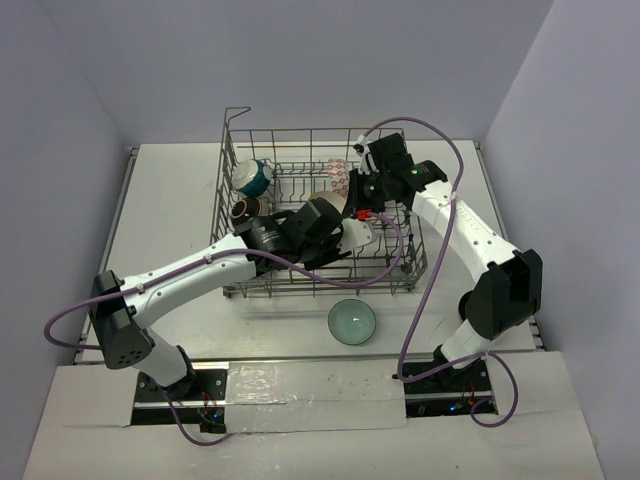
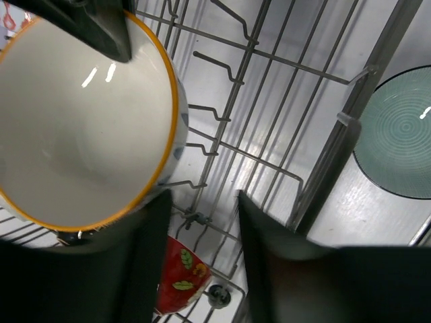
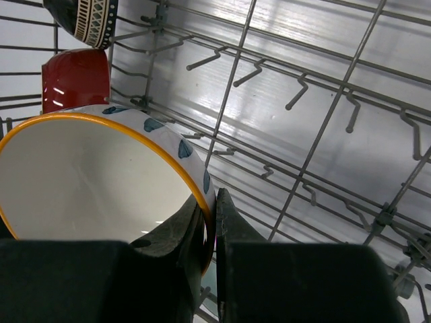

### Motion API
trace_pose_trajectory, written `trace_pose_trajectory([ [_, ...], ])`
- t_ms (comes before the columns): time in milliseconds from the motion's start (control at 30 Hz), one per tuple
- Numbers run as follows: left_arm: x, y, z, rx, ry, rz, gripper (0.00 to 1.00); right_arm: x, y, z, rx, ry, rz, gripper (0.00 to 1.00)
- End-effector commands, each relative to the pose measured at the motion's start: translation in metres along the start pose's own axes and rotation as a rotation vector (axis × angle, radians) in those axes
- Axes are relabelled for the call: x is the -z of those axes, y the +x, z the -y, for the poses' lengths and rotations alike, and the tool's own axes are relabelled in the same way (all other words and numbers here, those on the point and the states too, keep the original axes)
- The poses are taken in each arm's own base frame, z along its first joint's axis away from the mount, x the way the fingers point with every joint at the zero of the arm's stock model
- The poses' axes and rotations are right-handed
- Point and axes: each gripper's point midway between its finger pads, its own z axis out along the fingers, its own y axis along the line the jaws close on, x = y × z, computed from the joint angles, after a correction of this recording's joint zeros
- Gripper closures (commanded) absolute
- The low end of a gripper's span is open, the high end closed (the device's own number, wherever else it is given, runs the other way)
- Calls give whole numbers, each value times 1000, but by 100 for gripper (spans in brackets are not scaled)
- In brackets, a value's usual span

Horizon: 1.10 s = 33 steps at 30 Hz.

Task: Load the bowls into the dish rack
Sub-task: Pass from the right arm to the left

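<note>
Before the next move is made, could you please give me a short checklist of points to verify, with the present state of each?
1. Right pincer clamps the rim of the white orange-rimmed bowl: ok.
2. Left pincer holds nothing, jaws apart: ok.
3. Left pincer clear of that bowl: cannot tell, one finger sits right at its rim.
4. Free tines in the dish rack beneath the held bowl: ok.
5. Pale green bowl loaded: not ok, it sits on the table in front of the rack.
</note>
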Motion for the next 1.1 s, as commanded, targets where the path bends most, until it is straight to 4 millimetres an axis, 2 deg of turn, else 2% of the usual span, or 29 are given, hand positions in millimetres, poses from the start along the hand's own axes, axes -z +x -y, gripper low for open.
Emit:
trace_pose_trajectory([
  [0,1,-18,-10,-8,-43,62,60,18,-3,-30,56,-107,35,100],
  [133,1,-19,-13,-13,-57,66,72,18,-2,-31,58,-114,32,100],
  [367,-4,-18,-13,-14,-65,55,83,16,2,-31,71,-115,20,100],
  [433,-6,-16,-13,-14,-69,47,91,16,2,-32,82,-115,19,100],
  [567,-9,-12,-14,-17,-79,35,99,17,2,-36,95,-126,14,100],
  [833,-17,-7,-15,-19,-90,-1,100,17,7,-39,111,-141,3,100],
  [1067,-11,-11,-19,-3,-111,18,100,14,8,-37,112,-133,-5,100],
])
